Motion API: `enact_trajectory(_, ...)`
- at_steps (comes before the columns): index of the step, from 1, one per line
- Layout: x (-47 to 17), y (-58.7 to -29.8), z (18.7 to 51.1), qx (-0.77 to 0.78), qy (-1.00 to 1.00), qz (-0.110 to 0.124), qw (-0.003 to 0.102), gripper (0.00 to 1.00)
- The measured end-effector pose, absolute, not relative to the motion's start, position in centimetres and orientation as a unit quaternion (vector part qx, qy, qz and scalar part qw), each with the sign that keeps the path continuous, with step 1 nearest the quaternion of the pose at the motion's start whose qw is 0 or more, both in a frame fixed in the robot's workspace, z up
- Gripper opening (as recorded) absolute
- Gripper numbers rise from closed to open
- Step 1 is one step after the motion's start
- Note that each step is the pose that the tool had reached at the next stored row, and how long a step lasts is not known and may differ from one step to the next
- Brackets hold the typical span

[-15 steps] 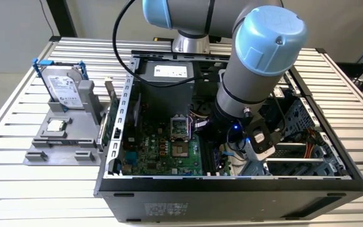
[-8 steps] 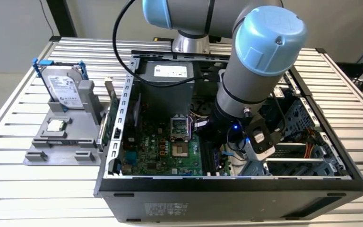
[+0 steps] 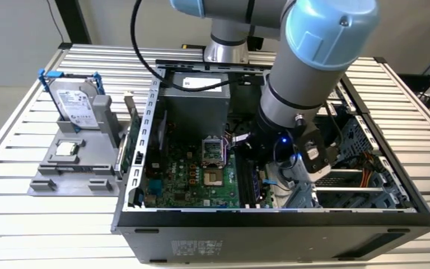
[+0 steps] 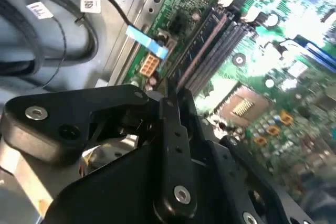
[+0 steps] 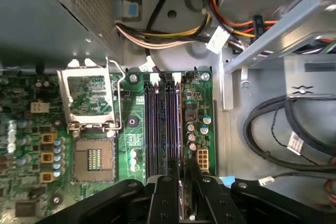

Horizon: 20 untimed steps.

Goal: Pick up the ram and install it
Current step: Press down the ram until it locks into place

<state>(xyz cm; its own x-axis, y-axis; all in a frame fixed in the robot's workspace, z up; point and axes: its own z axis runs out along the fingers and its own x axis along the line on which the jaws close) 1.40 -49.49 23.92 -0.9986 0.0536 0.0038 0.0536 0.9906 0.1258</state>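
Ram [image 5: 182, 182] sits edge-on between my gripper's [image 5: 182, 203] closed-in fingers [image 5: 164, 200], held just above the memory slots [image 5: 167, 124] straight ahead of me on the motherboard [image 5: 31, 171], lengthwise along them so it can seat squarely.

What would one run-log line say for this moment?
gripper: shut on ram | place: over motherboard memory slots | CPU socket: open

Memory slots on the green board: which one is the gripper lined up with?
The slot farthest from the CPU socket, beside the row of capacitors. The gripper holds the ram edge-on in line with it.
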Motion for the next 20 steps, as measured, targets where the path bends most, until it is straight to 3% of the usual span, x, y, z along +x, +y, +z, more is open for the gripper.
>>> enact_trajectory(11,1.4,-49.5,25.7,-0.027,-0.998,-0.063,0.002,1.0)
enact_trajectory(12,1.4,-49.5,25.7,-0.027,-0.998,-0.063,0.002,0.0)
enact_trajectory(20,1.4,-49.5,25.8,-0.027,-0.998,-0.063,0.002,0.0)
